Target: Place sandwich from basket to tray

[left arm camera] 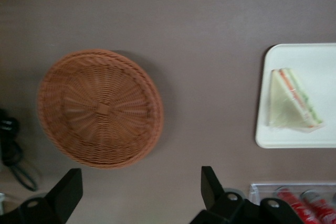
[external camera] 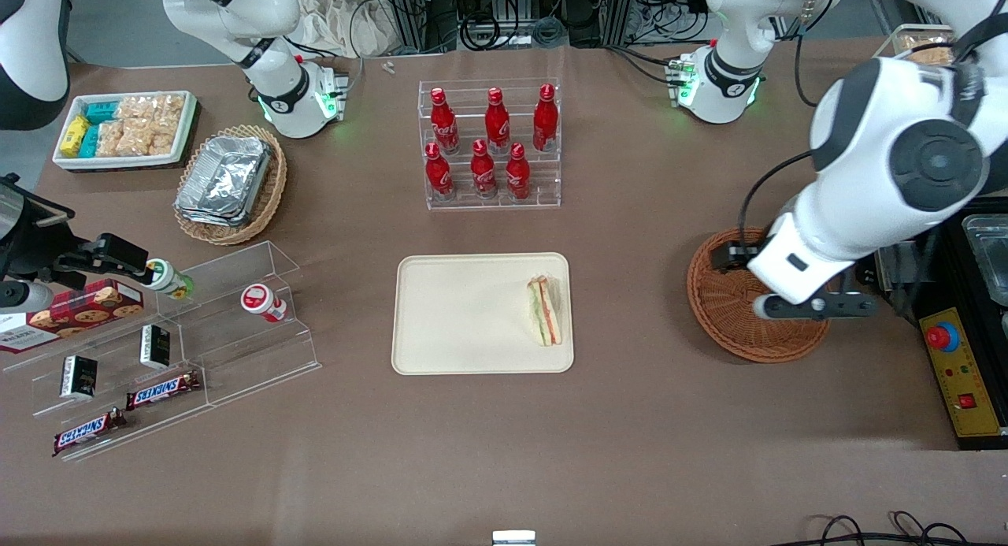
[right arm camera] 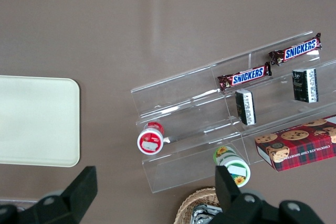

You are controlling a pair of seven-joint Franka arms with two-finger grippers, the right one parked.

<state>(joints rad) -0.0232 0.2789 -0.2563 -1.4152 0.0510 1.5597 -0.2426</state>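
**A:** Since the sandwich is lying on the tray, right by the edge nearest the working arm, the job looks pretty much finished to me. What's left?

**B:** I'd just lift clear, going straight up so nothing clips the basket, which sits empty. The gripper hangs above the basket with its fingers spread wide, holding nothing. Sandwich is well apart from it, off toward the table's middle.

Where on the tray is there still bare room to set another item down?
Most of the tray is bare, the whole stretch toward the parked arm's end. Only its edge toward the working arm is taken, by the sandwich. The open gripper is above the empty basket.
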